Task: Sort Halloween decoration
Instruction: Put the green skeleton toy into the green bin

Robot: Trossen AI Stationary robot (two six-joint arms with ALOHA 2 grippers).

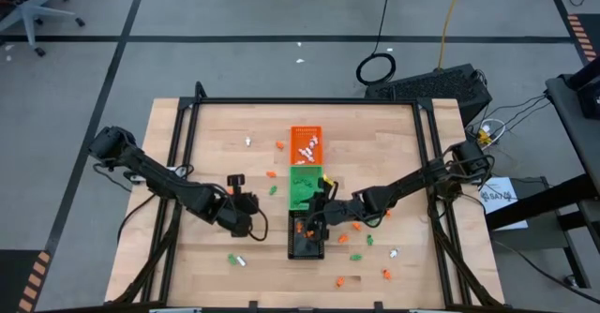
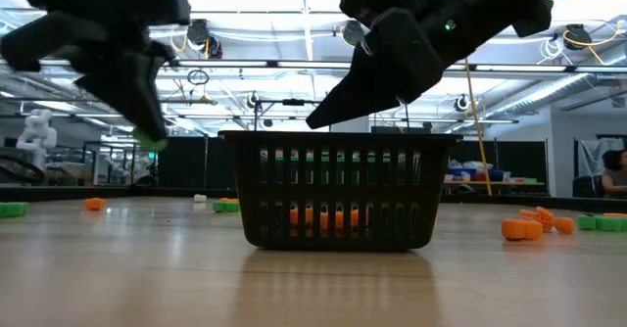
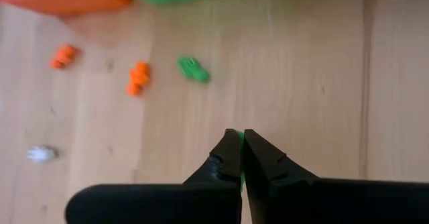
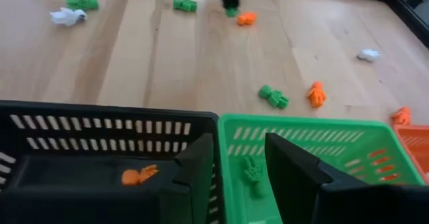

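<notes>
Tiny orange, green and white Halloween trinkets lie scattered on the wooden table (image 1: 216, 154). Among them are an orange one (image 3: 137, 78), a green one (image 3: 193, 69) and a white one (image 3: 41, 154). Down the table's middle stand an orange tray (image 1: 307, 144), a green tray (image 1: 302, 189) and a black tray (image 1: 307, 245); the black one holds orange trinkets (image 2: 323, 217). My left gripper (image 1: 251, 223), left of the black tray, is shut on a green trinket (image 2: 149, 140). My right gripper (image 4: 241, 167) hangs open over the wall between the black and green trays. My left gripper pinches a small green trinket between its two fingertips; only a sliver of green (image 3: 237, 138) shows between them. The fingers slant downward. The trinket is lifted clear of the table.
More trinkets lie near the front edge, such as a green one (image 1: 232, 257), a white one (image 1: 393, 254) and an orange one (image 1: 385, 274). A black frame (image 1: 309, 101) runs around the tabletop. Bare wood lies at the table's far left and far right.
</notes>
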